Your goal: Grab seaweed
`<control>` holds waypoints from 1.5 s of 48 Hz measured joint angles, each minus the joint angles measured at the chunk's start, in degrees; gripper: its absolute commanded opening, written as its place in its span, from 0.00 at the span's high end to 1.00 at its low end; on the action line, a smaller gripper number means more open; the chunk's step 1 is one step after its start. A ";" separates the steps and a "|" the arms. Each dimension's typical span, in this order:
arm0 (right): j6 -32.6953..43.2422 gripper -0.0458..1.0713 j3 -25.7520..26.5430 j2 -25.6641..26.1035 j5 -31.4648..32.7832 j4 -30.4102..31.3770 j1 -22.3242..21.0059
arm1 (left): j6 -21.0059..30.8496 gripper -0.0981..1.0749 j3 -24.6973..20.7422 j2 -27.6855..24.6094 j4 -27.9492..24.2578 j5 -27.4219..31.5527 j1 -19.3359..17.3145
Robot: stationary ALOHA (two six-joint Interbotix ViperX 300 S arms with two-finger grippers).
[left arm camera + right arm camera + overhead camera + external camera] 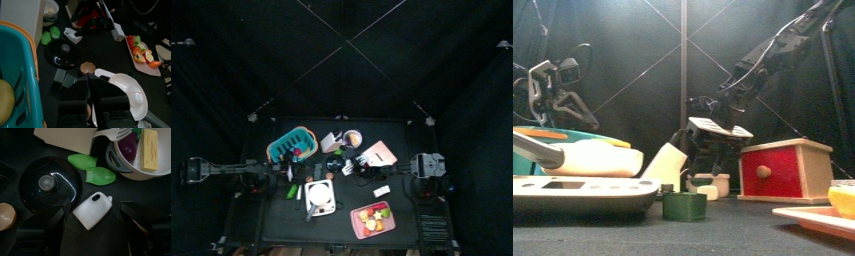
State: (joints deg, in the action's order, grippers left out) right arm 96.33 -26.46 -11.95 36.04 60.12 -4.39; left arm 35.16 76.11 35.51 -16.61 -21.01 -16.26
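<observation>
Two bright green seaweed-like pieces (92, 169) lie side by side on the black table, between a black pan lid (48, 182) and a white bowl (137, 158). They also show in the left wrist view (50, 35). My right gripper (93, 228) hangs open just above a small white bottle (95, 209) next to the green pieces and holds nothing. It reaches across to the table's middle (334, 167). My left gripper (90, 102) is partly open and empty, raised at the left (281, 173), looking down on the lid (63, 53).
A teal basket (289, 143) stands at the back left and a red box (784, 170) at the right. A plate of fruit (372, 218) lies at the front, with a white pan (127, 87) and a small brown bowl (87, 67) nearby. A dark green block (683, 206) stands at the front edge.
</observation>
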 measured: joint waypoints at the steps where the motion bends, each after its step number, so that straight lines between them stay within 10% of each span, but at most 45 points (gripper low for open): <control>1: 0.00 0.09 0.18 0.00 0.00 0.00 0.35 | 0.09 0.55 0.00 0.00 -0.09 0.00 0.00; 27: 0.00 0.09 0.97 0.44 -4.75 -7.03 19.60 | 0.09 0.55 0.00 0.00 -0.18 0.00 1.23; 72: 0.00 0.23 3.34 -6.86 -8.26 -10.81 23.91 | 0.00 0.55 0.00 0.00 -0.09 -0.09 1.14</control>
State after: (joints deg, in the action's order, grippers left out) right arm 96.33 -23.12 -18.81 27.77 49.31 19.51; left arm 35.16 76.11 35.51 -16.70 -21.09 -15.12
